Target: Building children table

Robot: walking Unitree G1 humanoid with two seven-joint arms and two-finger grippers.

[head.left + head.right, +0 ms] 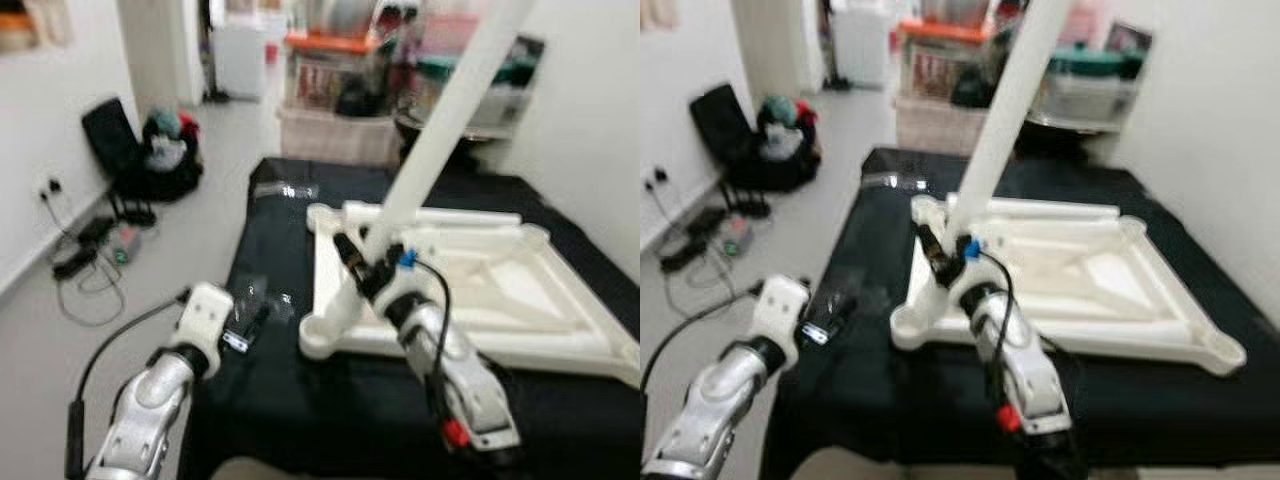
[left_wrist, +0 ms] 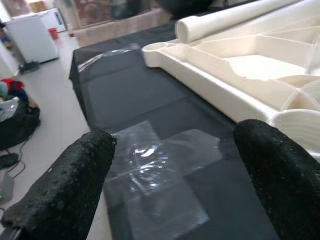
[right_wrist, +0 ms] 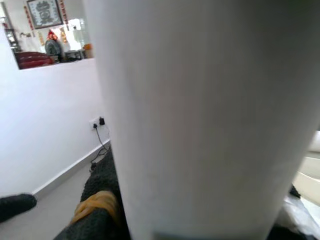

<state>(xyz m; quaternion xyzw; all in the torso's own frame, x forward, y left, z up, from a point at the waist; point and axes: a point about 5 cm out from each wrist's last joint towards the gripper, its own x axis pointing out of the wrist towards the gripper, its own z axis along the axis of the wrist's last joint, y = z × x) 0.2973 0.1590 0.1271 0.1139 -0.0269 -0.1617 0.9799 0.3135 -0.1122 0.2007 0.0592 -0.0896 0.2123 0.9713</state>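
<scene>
A white table top (image 1: pixel 560 350) lies upside down on a black-covered surface (image 1: pixel 300 400). My right gripper (image 1: pixel 360 262) is shut on the low end of a long white table leg (image 1: pixel 450 110). The leg tilts up and to the right from near the frame's near-left corner. Close up in the right wrist view, the leg (image 3: pixel 200 115) hides its own foot. My left gripper (image 1: pixel 250 325) hovers open over a clear plastic bag (image 2: pixel 150 170) near the surface's left edge, its black fingers (image 2: pixel 65 185) spread wide with nothing between them.
A second white tube (image 2: pixel 225 20) lies along the frame's far side. Another clear bag (image 1: pixel 285 190) rests at the far-left corner of the surface. On the floor to the left are a black bag (image 1: pixel 150 160) and cables (image 1: pixel 90 260). Storage boxes (image 1: pixel 330 90) stand behind.
</scene>
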